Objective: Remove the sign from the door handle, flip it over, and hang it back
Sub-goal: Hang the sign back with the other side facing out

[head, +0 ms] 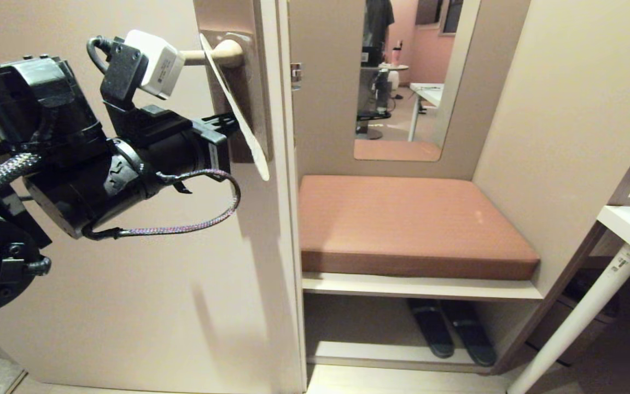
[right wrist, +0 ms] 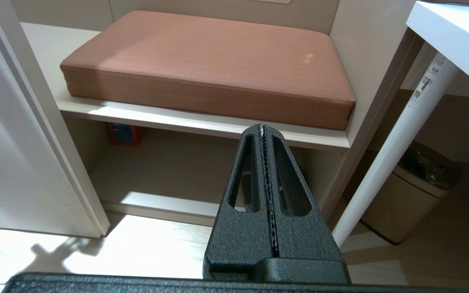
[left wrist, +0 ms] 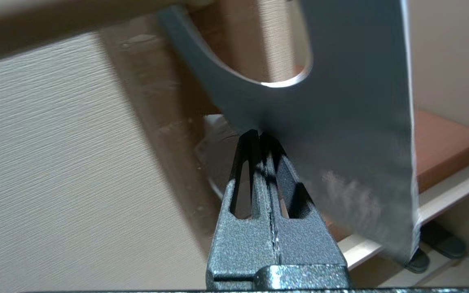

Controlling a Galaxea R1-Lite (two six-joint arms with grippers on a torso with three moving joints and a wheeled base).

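The sign (head: 258, 156) is on the door handle (head: 226, 53), which passes through its hole. It is swung out from the brown backplate (head: 252, 82) and shows edge-on and white in the head view. In the left wrist view its grey-blue face (left wrist: 340, 122) fills the upper right, with the oval hole above my fingertips. My left gripper (head: 232, 123) (left wrist: 259, 136) reaches in level from the left, shut on the sign's edge below the hole. My right gripper (right wrist: 262, 127) is shut on nothing, hanging low and facing the bench.
The beige door (head: 129, 301) stands behind my left arm. Right of the door frame is a bench with a brown cushion (head: 402, 219), dark slippers (head: 451, 334) below it and a mirror (head: 402, 82) above. A white table leg (head: 583, 312) and a bin (right wrist: 413, 199) are at the right.
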